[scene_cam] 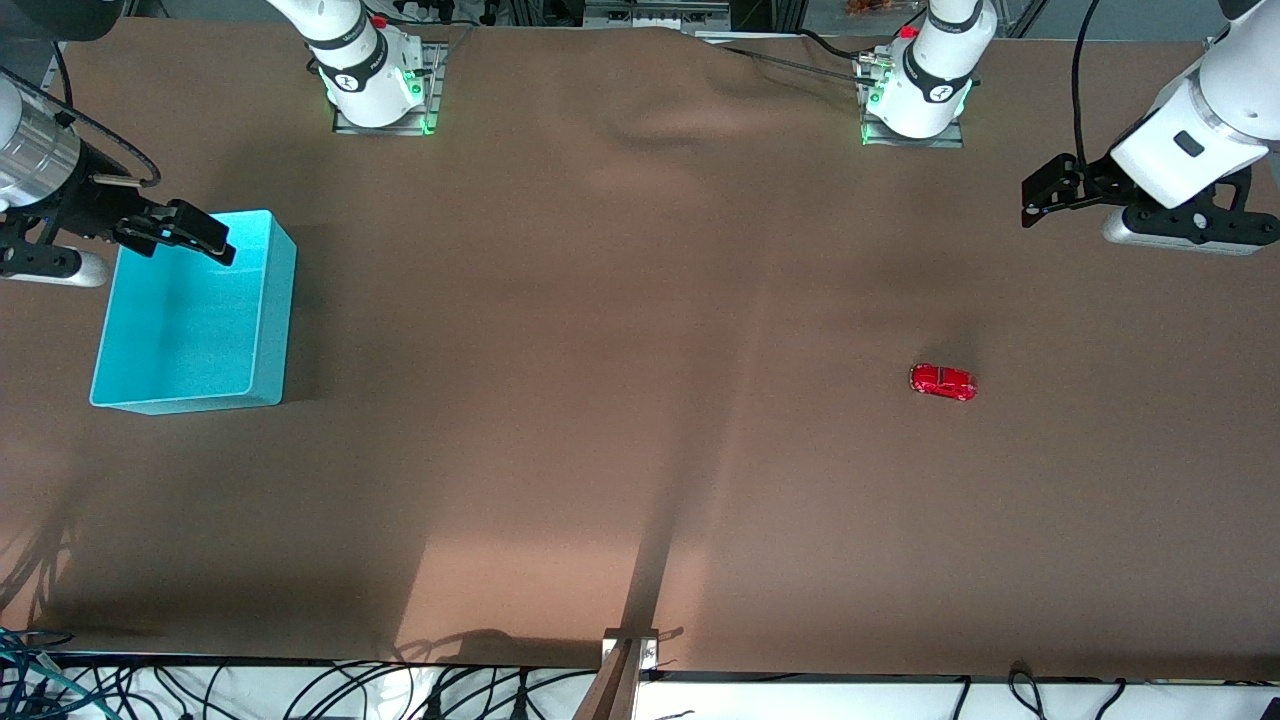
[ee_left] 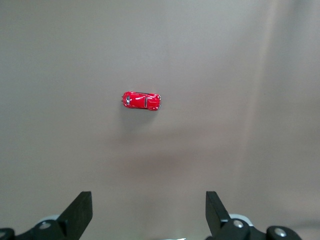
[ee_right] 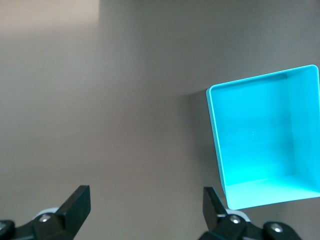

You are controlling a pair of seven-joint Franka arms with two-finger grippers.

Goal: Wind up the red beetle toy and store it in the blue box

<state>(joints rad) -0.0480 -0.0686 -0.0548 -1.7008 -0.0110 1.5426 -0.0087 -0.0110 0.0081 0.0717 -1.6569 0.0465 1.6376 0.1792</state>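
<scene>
The red beetle toy [scene_cam: 942, 381] stands alone on the brown table toward the left arm's end; it also shows in the left wrist view [ee_left: 142, 100], well apart from the fingers. My left gripper [scene_cam: 1040, 195] [ee_left: 148, 205] is open and empty, up in the air over bare table. The blue box [scene_cam: 270, 330] stands open-topped and empty toward the right arm's end; it also shows in the right wrist view [ee_right: 265, 140]. My right gripper [scene_cam: 205, 238] [ee_right: 145, 197] is open and empty, up in the air at the box's edge, with the box off to one side of its fingers.
The two arm bases [scene_cam: 375, 75] [scene_cam: 915, 95] stand at the table's back edge. A metal bracket [scene_cam: 630, 650] and loose cables [scene_cam: 350, 690] lie at the front edge. The brown table cover [scene_cam: 600, 350] has a fold near the back.
</scene>
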